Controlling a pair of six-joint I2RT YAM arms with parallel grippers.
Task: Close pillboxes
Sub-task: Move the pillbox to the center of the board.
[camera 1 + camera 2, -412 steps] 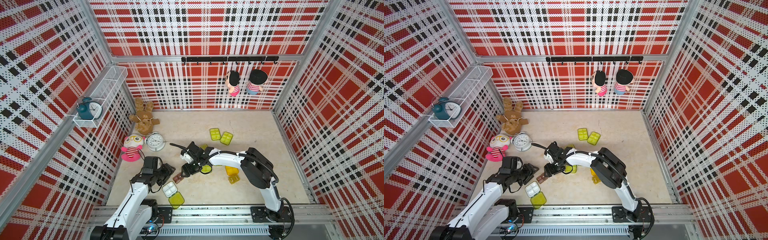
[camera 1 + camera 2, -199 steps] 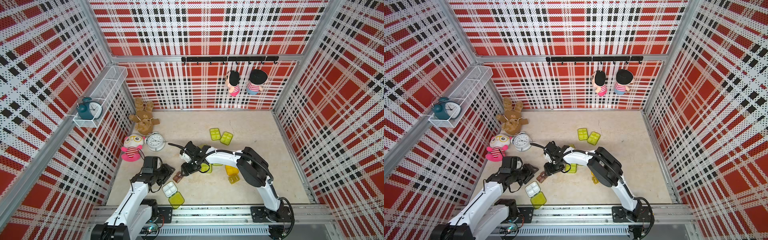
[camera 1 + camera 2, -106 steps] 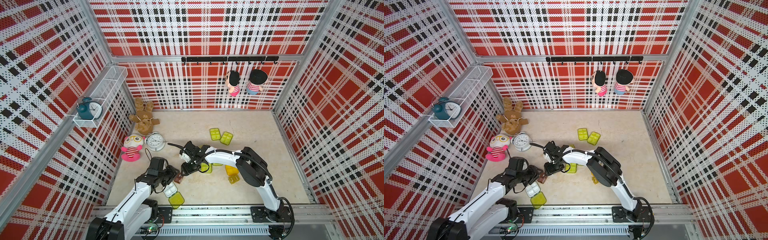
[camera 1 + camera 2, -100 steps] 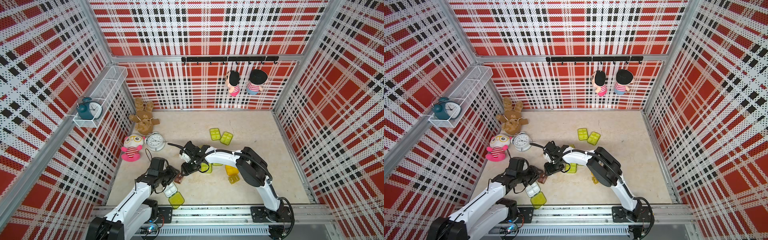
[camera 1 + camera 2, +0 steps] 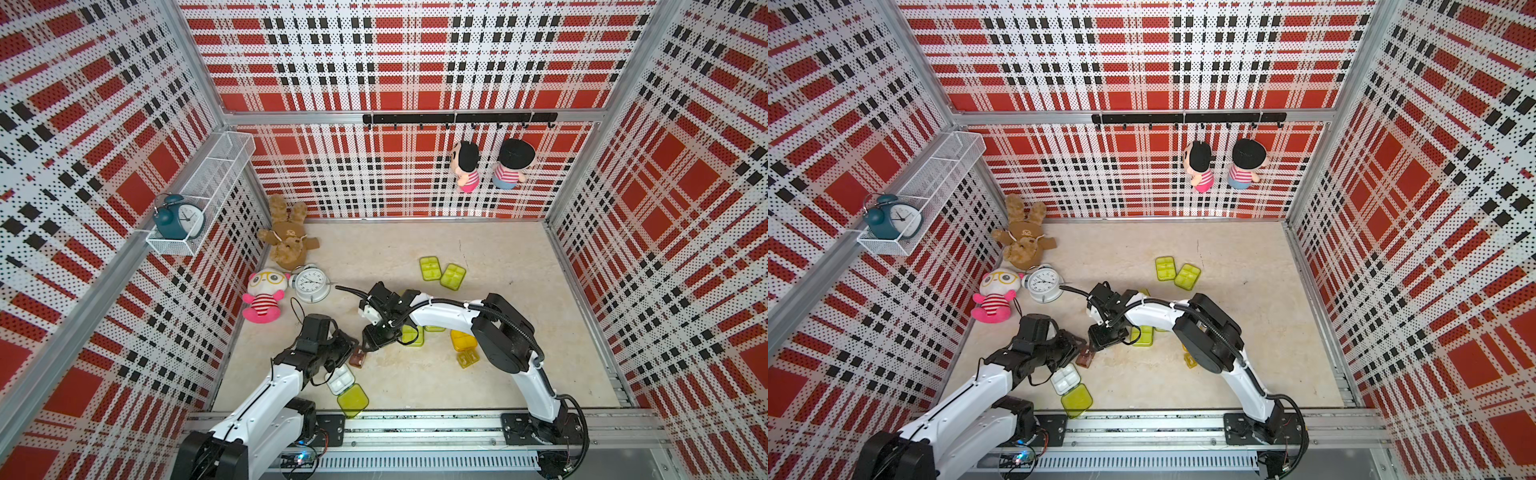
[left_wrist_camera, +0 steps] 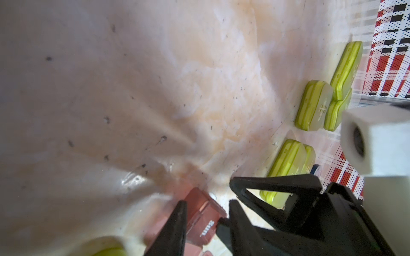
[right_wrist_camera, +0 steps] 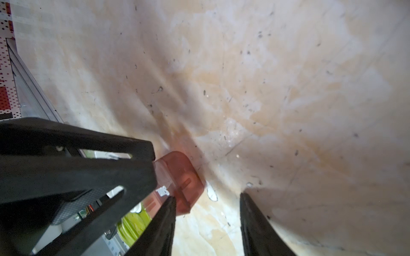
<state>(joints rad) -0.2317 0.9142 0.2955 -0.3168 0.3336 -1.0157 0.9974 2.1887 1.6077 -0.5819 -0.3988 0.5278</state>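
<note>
**Left pincer part open around the brown pillbox, right pincer released beside it**

The small translucent brown pillbox (image 5: pixel 357 358) was at the front-left part of the beige marbled tabletop (image 5: pixel 415 386), between the tips of the two arms. It was just beyond an open white four-compartment tray (image 5: pixel 341 379), whose translucent lime lid (image 5: pixel 353 400) lay flat toward the front rail.

In the left wrist view the left gripper (image 6: pixel 206 212) had one black finger on each side of the brown pillbox. The pincer was part open, not clenched on that box. White lettering reading "SUN" showed on the box. Whether its lid was fully down could not be told, nor whether the box rested on the tabletop.

The right gripper (image 7: pixel 207 197) was released, its fingers well apart with bare tabletop between them. One fingertip stood against the brown pillbox, opposite a finger of the left gripper.

Farther back, two closed lime pillboxes (image 5: pixel 430 268) lay side by side. More lime pillboxes (image 5: pixel 413 336) were partly hidden under the right arm. A rectangular orange pillbox (image 5: pixel 463 338) and a small amber pillbox (image 5: pixel 468 358) lay near that arm's elbow.
</note>
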